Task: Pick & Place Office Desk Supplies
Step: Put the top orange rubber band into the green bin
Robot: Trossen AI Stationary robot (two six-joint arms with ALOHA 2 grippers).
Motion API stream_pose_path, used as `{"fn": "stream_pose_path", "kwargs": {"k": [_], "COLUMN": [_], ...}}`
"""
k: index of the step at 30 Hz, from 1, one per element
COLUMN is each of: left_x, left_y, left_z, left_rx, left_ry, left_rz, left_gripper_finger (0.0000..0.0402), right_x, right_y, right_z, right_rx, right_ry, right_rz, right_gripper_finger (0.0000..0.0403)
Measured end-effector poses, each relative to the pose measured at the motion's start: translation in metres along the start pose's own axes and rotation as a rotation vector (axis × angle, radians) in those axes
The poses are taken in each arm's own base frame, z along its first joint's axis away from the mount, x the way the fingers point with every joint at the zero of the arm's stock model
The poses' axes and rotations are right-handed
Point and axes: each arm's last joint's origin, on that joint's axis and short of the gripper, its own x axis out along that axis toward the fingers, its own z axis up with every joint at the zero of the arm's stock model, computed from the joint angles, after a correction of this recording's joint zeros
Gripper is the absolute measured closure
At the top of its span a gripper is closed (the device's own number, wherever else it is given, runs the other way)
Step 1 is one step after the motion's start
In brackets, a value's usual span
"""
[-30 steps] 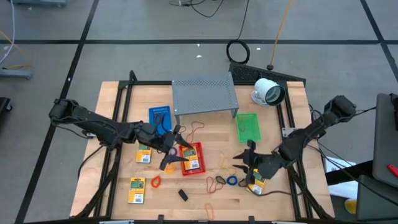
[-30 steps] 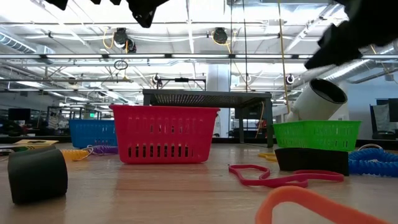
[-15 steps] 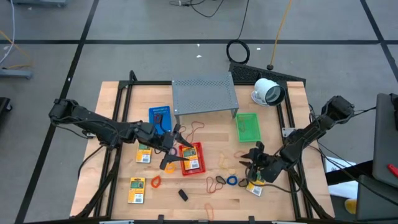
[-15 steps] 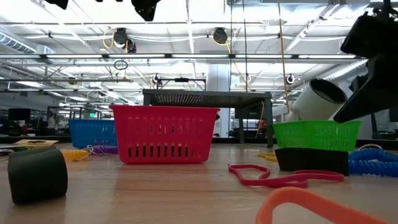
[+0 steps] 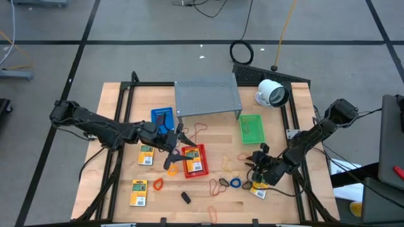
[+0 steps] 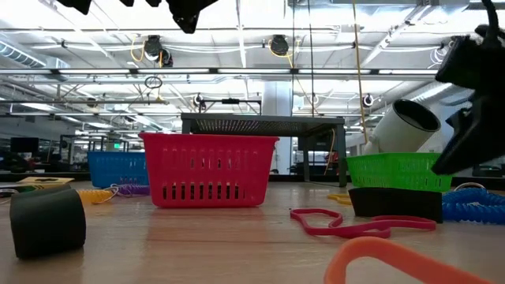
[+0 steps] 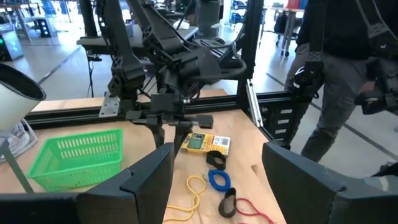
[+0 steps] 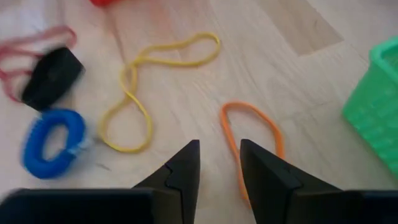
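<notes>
You are early in the job: one yellow packet [image 5: 194, 166] sits in the red basket [image 5: 201, 149], while other packets [image 5: 138, 192] and rubber bands [image 8: 248, 139] lie loose on the desk [image 5: 120, 107]. Your left hand [image 5: 175, 146] hovers wide and empty; your right hand [image 8: 217, 167] is narrow, holding nothing.

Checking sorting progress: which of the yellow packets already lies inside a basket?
The yellow packet in the red basket, mid-table. The other three packets lie outside any basket.
</notes>
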Motion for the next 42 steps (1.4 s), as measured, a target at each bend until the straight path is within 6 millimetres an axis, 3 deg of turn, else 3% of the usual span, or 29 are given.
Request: {"fn": "stream_pose_path", "kwargs": {"k": [8,17,26,30,34,42], "left_x": [0.000,0.000,0.000,0.000,0.000,0.000], "left_y": [0.000,0.000,0.001,0.003,0.003,0.003], "left_z": [-0.001,-0.001,0.000,0.000,0.000,0.000], "left_rx": [-0.004,0.004,0.005,0.005,0.018,0.012], "left_ry": [0.006,0.005,0.003,0.002,0.002,0.001], "left_rz": [0.000,0.006,0.051,0.108,0.113,0.113], "left_gripper_finger": [0.0147,0.0147,0.0147,0.0147,0.0147,0.0147], "right_x": [0.019,0.021,0.025,0.025,0.021,-0.003], "right_y": [-0.003,-0.004,-0.009,-0.009,-0.009,0.000], "right_z": [-0.011,-0.012,-0.009,-0.007,0.002,0.044], "right_rx": [-0.057,-0.052,0.029,0.048,0.032,0.087], "right_ry": [0.065,0.068,0.072,0.023,-0.019,-0.257], "right_rz": [-0.077,-0.094,-0.130,-0.143,-0.131,-0.011], "right_gripper_finger": [0.0312,0.0319,0.0393,0.0399,0.0401,0.0402]}}
